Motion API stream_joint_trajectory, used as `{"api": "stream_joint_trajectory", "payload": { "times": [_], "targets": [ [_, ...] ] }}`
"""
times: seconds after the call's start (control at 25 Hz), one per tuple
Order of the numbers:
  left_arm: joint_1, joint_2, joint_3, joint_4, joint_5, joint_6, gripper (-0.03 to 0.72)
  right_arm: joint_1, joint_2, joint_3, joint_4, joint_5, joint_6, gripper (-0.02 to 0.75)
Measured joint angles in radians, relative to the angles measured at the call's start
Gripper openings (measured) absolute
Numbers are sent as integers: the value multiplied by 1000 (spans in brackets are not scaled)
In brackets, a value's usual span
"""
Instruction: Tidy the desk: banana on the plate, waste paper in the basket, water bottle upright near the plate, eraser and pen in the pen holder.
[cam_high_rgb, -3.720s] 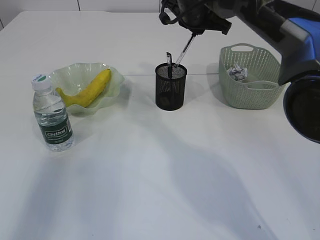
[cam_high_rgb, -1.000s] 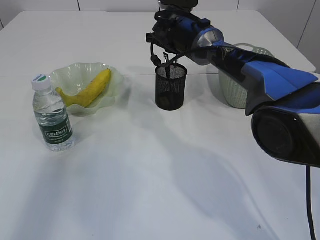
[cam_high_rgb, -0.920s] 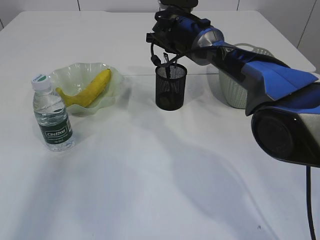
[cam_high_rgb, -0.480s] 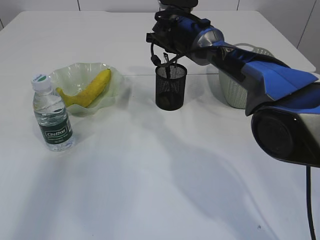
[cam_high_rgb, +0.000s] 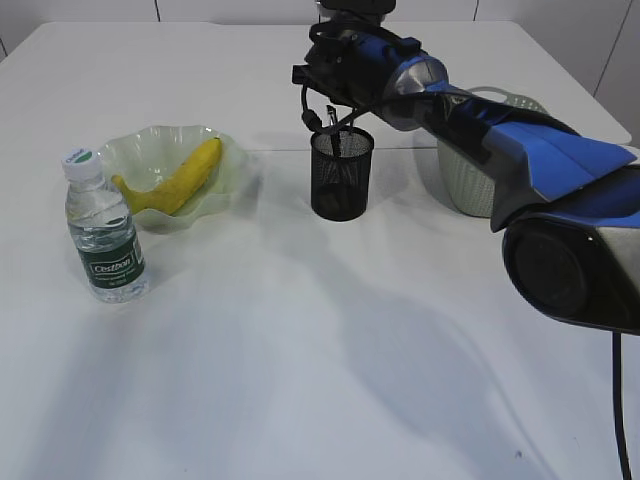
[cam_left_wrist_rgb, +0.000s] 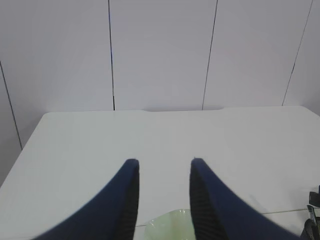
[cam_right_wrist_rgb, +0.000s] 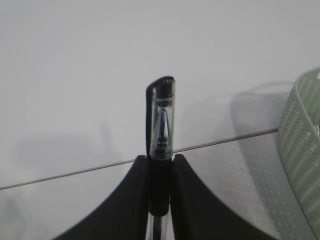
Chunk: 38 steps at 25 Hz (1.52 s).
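My right gripper (cam_high_rgb: 322, 108) hangs just over the black mesh pen holder (cam_high_rgb: 341, 180), shut on a clear pen (cam_right_wrist_rgb: 161, 117) whose lower end dips into the holder. The pen's black-clipped cap sticks out past the right gripper (cam_right_wrist_rgb: 160, 159). A banana (cam_high_rgb: 186, 175) lies in the pale green plate (cam_high_rgb: 226, 150). The water bottle (cam_high_rgb: 104, 235) stands upright in front of the plate. My left gripper (cam_left_wrist_rgb: 162, 161) is open and empty high up in front of the plate (cam_left_wrist_rgb: 172, 227). The waste paper is hidden.
The green basket (cam_high_rgb: 462, 190) stands right of the holder, mostly behind my right arm (cam_high_rgb: 520, 150); its rim (cam_right_wrist_rgb: 300, 145) shows at the right wrist view's edge. White table spreads across the front.
Since the oldest frame my right arm has swung down and left, lowering the pen into the holder. Over the last second nothing visibly moves.
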Motion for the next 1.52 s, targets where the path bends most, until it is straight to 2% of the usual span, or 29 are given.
{"api": "stream_joint_trajectory", "payload": {
  "times": [0.28,0.4,0.96,1.52],
  "targets": [
    [0,0,0,0,0,0,239,0,0,0,-2,-10,0,194],
    [0,0,0,0,0,0,239,0,0,0,-2,-10,0,211],
    [0,0,0,0,0,0,239,0,-13,-7,-17,41,-25,221],
    [0,0,0,0,-18,0,239,0,-25,-259,-85,45,-59,220]
  ]
}}
